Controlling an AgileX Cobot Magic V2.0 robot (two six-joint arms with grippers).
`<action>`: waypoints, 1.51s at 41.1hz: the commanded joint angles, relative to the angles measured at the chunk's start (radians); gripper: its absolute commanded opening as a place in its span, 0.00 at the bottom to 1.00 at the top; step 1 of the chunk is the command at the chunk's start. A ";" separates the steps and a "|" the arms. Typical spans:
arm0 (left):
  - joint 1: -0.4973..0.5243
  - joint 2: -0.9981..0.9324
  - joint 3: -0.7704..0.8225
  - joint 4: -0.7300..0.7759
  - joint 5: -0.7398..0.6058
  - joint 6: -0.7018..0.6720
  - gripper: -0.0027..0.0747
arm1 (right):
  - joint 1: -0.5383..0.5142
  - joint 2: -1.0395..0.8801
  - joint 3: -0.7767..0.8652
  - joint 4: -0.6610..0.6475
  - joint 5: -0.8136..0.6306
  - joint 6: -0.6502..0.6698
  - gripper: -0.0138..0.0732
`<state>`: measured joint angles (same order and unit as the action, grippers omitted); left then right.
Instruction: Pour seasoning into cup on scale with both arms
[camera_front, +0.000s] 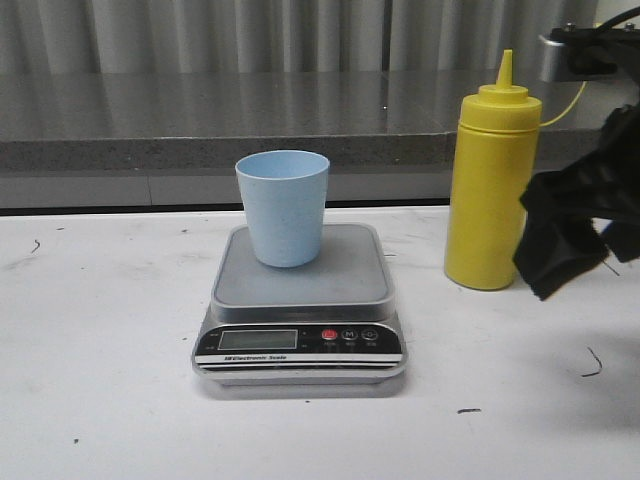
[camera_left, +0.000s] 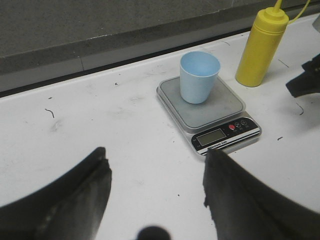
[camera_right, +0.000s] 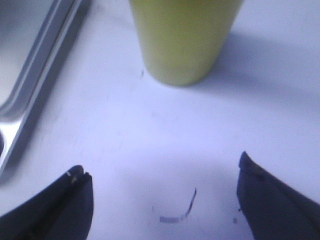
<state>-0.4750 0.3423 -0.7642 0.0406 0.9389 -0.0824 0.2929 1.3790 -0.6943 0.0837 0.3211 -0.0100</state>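
White tabletop (camera_front: 100, 400), scuffed with small dark marks, grey stone-look ledge and pale curtain behind; setup looks staged for a pour that hasn't started.

Seasoning bottle (camera_front: 492, 190) stands upright on the tabletop, to the right of the scale (camera_front: 300, 300) and apart from it; nozzle up, thin yellow tether (camera_front: 565, 105) running off from its neck toward the right; I can't make out the cap itself. Upright and untouched, so nothing dispensed yet by my read.

Cup (camera_front: 283, 205) sits upright on the rear part of the scale's steel platform, mouth open upward; looks empty in the left wrist view. Placement makes sense: weight of whatever goes in gets read directly.

Right end effector (camera_right: 165, 200) is low on the bottle's right side, fingers spread wide with the bottle base just ahead of the gap, not touching; looks lined up for a side grasp on the body. Left end effector (camera_left: 155, 180) is also spread, empty, hanging well back from the scale, aimed toward the cup; likely there to steady the cup or assist with the bottle.

Readable text: strip under the LCD (camera_front: 258, 339) says "Electronic Scale"; display looks blank or unreadable; one red button (camera_front: 329, 335), two dark ones beside it, legends too small. No label visible on bottle or cup.
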 joint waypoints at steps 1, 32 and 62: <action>-0.005 0.010 -0.024 -0.001 -0.073 -0.009 0.56 | 0.002 -0.108 -0.050 0.004 0.194 0.001 0.86; -0.005 0.010 -0.024 -0.001 -0.073 -0.009 0.56 | 0.002 -0.764 -0.144 -0.043 0.720 0.000 0.86; -0.005 0.010 -0.024 -0.001 -0.073 -0.009 0.56 | 0.002 -1.047 -0.144 -0.059 0.766 0.000 0.65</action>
<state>-0.4750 0.3423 -0.7642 0.0406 0.9389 -0.0824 0.2946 0.3220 -0.8097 0.0344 1.1615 -0.0100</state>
